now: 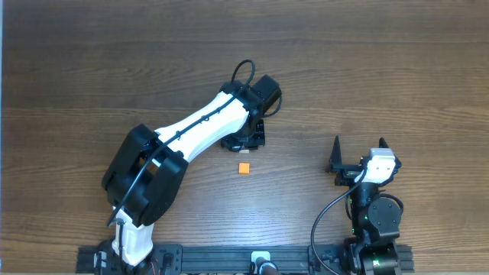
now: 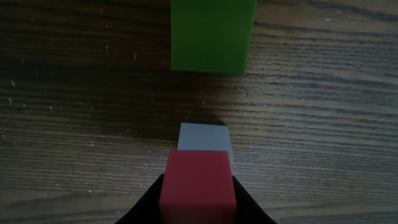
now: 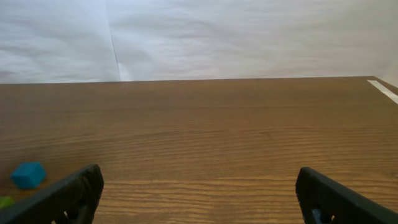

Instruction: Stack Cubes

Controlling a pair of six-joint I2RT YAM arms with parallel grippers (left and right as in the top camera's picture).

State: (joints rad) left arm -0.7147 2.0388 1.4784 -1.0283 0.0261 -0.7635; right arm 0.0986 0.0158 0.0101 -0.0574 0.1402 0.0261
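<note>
My left gripper [image 2: 198, 202] is shut on a red cube [image 2: 198, 185], its dark fingers on the cube's two sides. Just past the red cube a pale grey-blue cube [image 2: 204, 137] rests on the wood; whether the two touch I cannot tell. Farther off stands a green block [image 2: 211, 34]. From above, the left gripper [image 1: 246, 140] is at the table's middle and hides these cubes. A small orange cube [image 1: 244, 169] lies just in front of it. My right gripper [image 1: 359, 155] stands open near its base, nothing between its fingers [image 3: 74, 190].
A blue cube [image 3: 28, 175] sits on the wooden table [image 3: 236, 130] off to one side of the right gripper, with a green edge [image 3: 5, 201] near it. A white backdrop rises behind the table's far edge.
</note>
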